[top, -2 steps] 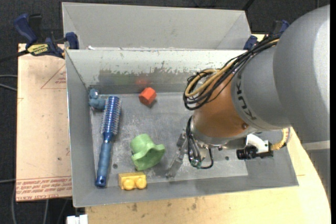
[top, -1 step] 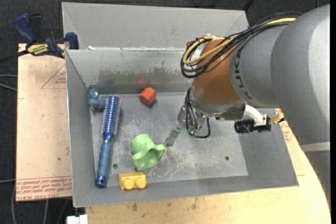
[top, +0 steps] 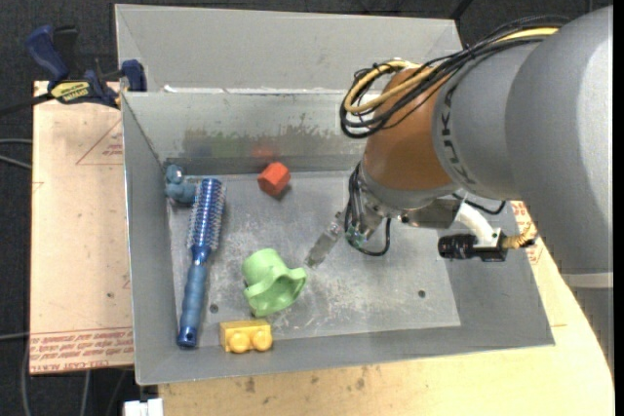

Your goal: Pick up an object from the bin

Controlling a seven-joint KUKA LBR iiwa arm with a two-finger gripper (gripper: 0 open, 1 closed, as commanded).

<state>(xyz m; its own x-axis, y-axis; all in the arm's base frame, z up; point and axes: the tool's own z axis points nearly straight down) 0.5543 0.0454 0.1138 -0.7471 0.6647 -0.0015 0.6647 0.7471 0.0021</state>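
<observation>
Hovering with the pincer [top: 327, 248] just right of the green plastic toy [top: 271, 280], its width impossible to tell. Risking shoving the toy aside by descending off-centre.

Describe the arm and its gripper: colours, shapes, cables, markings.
The arm is a thick, rounded grey tube with dark lettering, partly hidden, near its wrist. An orange cover wraps the wrist, and black and yellow cables loop over it. The gripper is slim and metal-grey; beside it a white bracket carries a small black part.

Green plastic obj [top: 271, 281], lumpy, lying loose front-centre.
</observation>
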